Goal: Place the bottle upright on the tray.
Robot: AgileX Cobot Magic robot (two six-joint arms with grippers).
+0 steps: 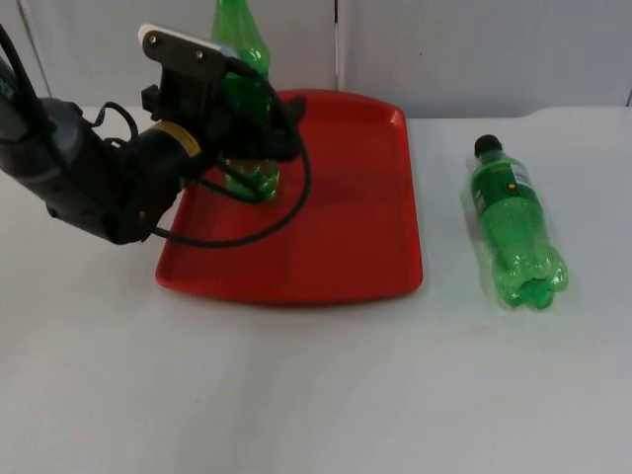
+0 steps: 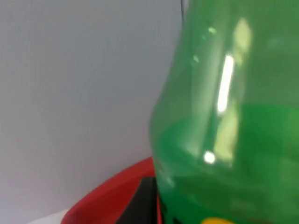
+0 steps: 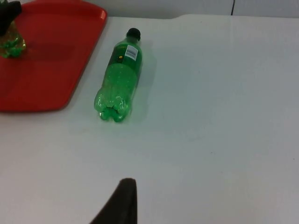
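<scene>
A green plastic bottle [image 1: 242, 44] stands upright on the far left part of the red tray [image 1: 346, 227], its base [image 1: 253, 180] resting on the tray floor. My left gripper [image 1: 252, 138] is part open around this bottle's body. The left wrist view has the bottle [image 2: 224, 116] up close, with the tray's rim [image 2: 112, 193] behind it. A second green bottle [image 1: 513, 222] with a black cap lies on its side on the table to the right of the tray, cap pointing away. My right gripper [image 3: 124, 205] waits above the table, looking onto this lying bottle [image 3: 119, 81].
The grey partition wall [image 1: 474, 49] rises right behind the tray. White table [image 1: 316, 395] stretches in front of the tray and around the lying bottle. The tray's corner [image 3: 51, 60] and the upright bottle's base [image 3: 10, 44] appear in the right wrist view.
</scene>
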